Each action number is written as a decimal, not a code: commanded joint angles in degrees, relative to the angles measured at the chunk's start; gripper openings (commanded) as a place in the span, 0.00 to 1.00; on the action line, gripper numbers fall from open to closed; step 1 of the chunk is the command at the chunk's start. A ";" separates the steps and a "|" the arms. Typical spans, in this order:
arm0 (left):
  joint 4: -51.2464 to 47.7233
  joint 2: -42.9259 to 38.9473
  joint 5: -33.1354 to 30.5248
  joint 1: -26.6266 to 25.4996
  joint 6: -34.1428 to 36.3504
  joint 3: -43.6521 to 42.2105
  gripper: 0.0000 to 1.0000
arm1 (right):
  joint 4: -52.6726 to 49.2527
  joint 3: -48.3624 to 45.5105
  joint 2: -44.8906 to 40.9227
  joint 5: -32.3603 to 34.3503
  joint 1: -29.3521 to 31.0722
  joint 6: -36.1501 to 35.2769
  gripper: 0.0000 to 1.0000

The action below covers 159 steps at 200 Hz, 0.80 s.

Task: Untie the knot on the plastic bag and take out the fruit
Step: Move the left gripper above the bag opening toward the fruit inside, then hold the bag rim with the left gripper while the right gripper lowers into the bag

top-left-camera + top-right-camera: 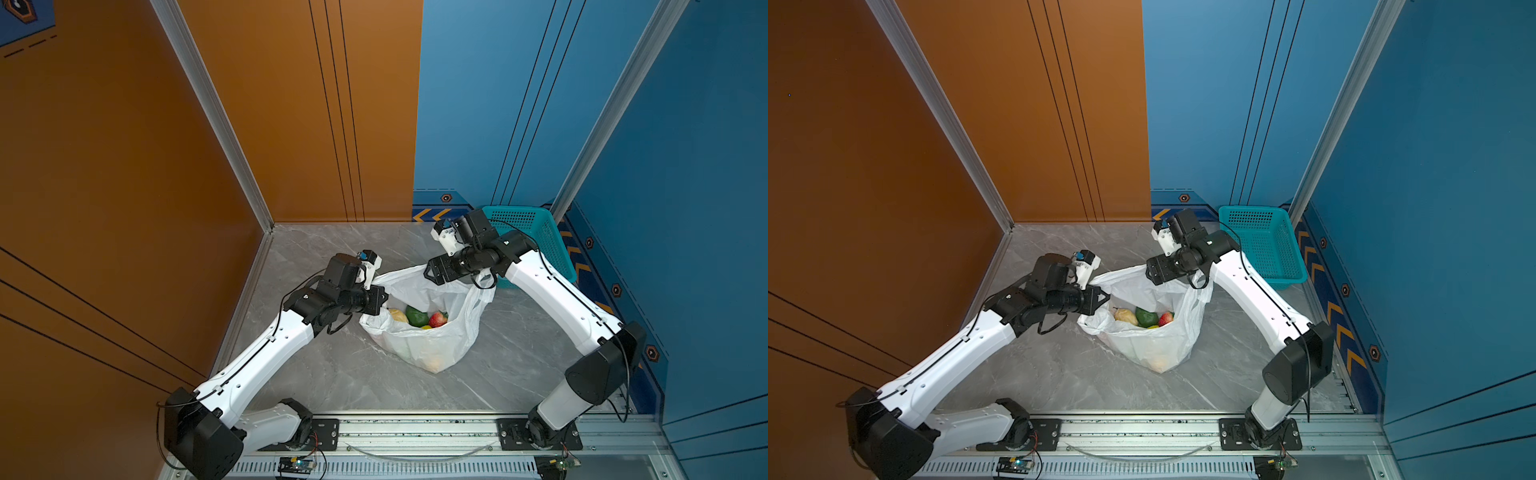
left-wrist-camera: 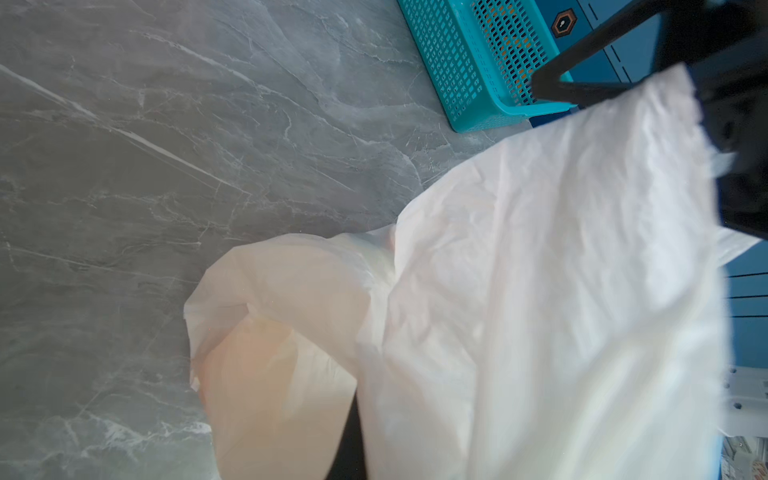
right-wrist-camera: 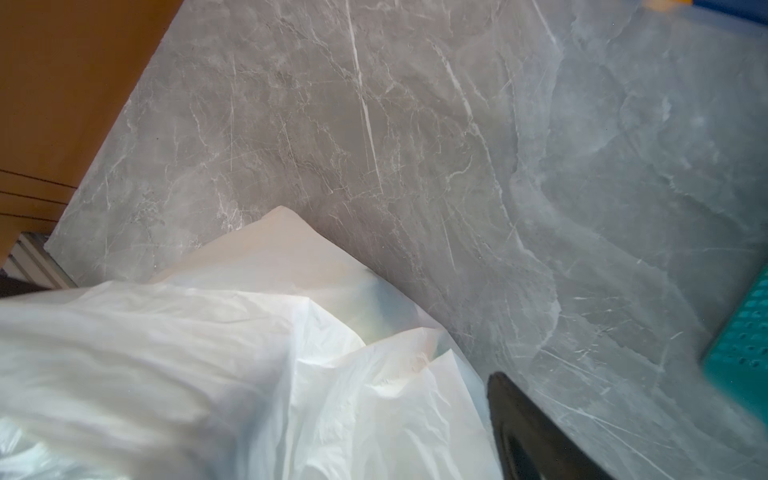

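Pinched shut, your left fingers (image 1: pixel 380 296) grip the left rim of the plastic bag (image 1: pixel 428 349), lifting that edge clear of the table (image 1: pixel 324 374) so the mouth gapes upward instead of slumping over its load. You find no knot anywhere along the rim in both top views; judging by the wide mouth, the untying is done and the emptying is what remains. The bag stands on the table between your two arms, its film drawn up at both sides like a sling. Inside it the fruit (image 1: pixel 417 316) lies heaped at the bottom: a cream knobbly one (image 1: pixel 1126 316), a green mango (image 1: pixel 1146 318), a red apple (image 1: pixel 1165 318), a sliver of yellow between them, and something orange showing through the wall lower down. At the far right rim your right fingers (image 1: pixel 438 272) stand apart in the left wrist view, with the film draped between them; whether a pad touches the plastic you cannot tell. As a judgement, that arm looks freed to reach in while your left one props the mouth open for it. Beyond it the teal basket (image 1: pixel 536 237) sits against the blue wall, a likely place for the fruit.
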 commanded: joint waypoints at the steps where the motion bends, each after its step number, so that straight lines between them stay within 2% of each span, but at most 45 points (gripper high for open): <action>1: -4.52 0.73 -0.14 -0.81 -2.05 3.63 0.00 | -5.28 3.16 -5.72 -1.48 1.16 2.09 0.93; 19: -5.34 1.21 0.38 -1.07 -2.37 4.54 0.00 | -5.97 3.12 -8.18 -1.49 2.36 3.78 1.00; 39: -5.48 1.00 0.56 -1.29 -3.07 4.68 0.00 | -6.19 2.81 -9.86 -2.74 4.58 6.07 1.00; 77: -5.83 0.09 -0.10 -1.40 -3.61 4.76 0.00 | -3.11 -3.36 -11.09 -2.83 13.20 12.70 0.94; 101: -5.84 -0.53 -0.72 -2.32 -3.69 4.70 0.00 | 3.95 -11.15 -11.65 -2.64 14.74 16.90 0.92; 117: -5.82 -0.90 -1.35 -3.47 -3.72 4.60 0.00 | 7.83 -14.13 -10.71 -0.32 15.12 17.89 0.91; 159: -5.76 -2.80 -4.88 -6.18 -3.76 2.65 0.00 | 17.65 -18.76 -5.13 10.78 15.24 20.41 0.89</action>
